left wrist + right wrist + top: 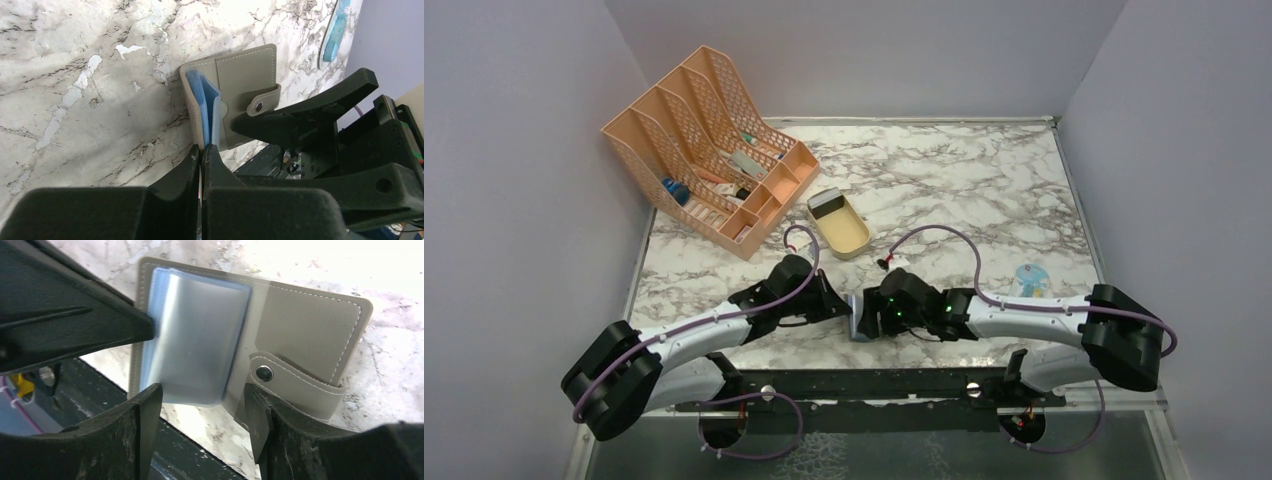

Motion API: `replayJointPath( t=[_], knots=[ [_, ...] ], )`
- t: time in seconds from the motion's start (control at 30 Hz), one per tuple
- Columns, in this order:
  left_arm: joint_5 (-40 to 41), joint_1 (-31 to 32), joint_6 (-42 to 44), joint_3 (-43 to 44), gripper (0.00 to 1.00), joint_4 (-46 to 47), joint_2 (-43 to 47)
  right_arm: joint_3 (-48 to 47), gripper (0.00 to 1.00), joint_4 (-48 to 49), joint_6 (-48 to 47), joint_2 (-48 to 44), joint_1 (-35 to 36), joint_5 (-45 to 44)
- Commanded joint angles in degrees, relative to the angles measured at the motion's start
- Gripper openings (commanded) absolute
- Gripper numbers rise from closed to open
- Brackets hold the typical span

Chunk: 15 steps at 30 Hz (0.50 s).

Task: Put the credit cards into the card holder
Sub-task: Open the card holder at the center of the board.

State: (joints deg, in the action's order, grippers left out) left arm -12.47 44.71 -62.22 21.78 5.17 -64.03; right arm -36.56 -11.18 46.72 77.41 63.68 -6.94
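lilac walls (514,150) surround the veined marble table (964,180) and card holder (245,75).

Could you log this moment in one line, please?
left gripper: shut on card holder; right gripper: open; card holder: unfolded at table's front edge

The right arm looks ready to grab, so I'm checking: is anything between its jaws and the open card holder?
Nothing visible. The right gripper holds its jaws open astride the card holder; the left gripper is shut on its blue pockets alongside.
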Motion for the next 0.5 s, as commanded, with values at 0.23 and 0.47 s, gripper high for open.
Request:
replayJointPath(
  t=[0.23,0.47],
  knots=[
    [-1.66,-0.32,0.24,-1.7,0.0,2.7,1.89,0.77,0.65,7.2,1.95,-1.91,-0.22,3.89],
    [-1.68,-0.32,0.06,-1.89,0.0,2.66,2.23,0.64,0.63,7.2,2.09,0.54,-0.23,2.27]
  ],
)
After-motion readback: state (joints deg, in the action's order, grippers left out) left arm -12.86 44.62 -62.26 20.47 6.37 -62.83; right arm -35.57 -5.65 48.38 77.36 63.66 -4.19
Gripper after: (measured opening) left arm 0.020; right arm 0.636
